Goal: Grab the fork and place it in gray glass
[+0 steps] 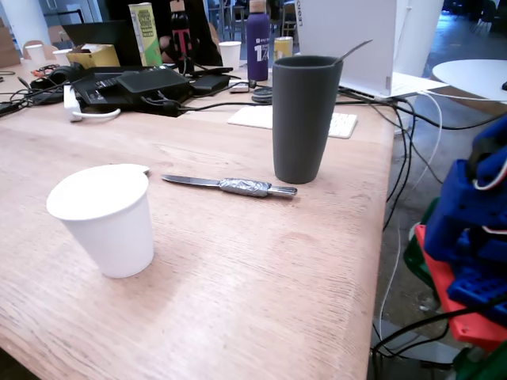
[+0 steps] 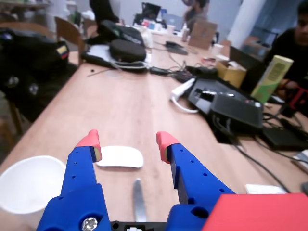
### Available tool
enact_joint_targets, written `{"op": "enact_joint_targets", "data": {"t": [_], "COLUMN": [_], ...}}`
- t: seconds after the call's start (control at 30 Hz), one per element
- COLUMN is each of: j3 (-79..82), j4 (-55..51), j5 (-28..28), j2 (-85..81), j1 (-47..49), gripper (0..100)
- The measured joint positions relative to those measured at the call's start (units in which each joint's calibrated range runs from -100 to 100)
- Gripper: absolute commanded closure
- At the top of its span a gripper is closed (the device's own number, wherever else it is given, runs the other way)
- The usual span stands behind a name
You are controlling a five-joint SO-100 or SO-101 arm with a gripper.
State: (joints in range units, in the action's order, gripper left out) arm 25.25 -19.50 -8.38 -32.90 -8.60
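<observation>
Shows fork [image 2: 138, 199] lying low between the wide-apart gripper [image 2: 127, 139] fingers, long axis running straight ahead, tined end by the glass [image 1: 305, 119].

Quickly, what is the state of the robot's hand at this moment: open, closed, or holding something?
Hand: open, holding nothing; its blue fingers with red tips are spread apart above the wooden table.

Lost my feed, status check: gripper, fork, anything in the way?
Gripper open, empty. Fork flat on table beside gray glass, ungrasped. Paper cup and white mouse close by; thin metal stem sticks out of glass.
</observation>
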Motion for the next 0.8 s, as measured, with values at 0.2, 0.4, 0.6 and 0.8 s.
{"op": "enact_joint_targets", "data": {"t": [0.2, 0.4, 0.6, 0.8], "j3": [6.2, 7.4, 24.5, 52.5], "j4": [0.1, 0.0, -0.1, -0.1], "j5": [4.4, 6.8, 6.8, 7.1], "j2": [0.0, -3.0, -22.4, -45.0], "j1": [7.0, 6.8, 6.8, 6.8], "gripper": [75, 75, 80, 100]}}
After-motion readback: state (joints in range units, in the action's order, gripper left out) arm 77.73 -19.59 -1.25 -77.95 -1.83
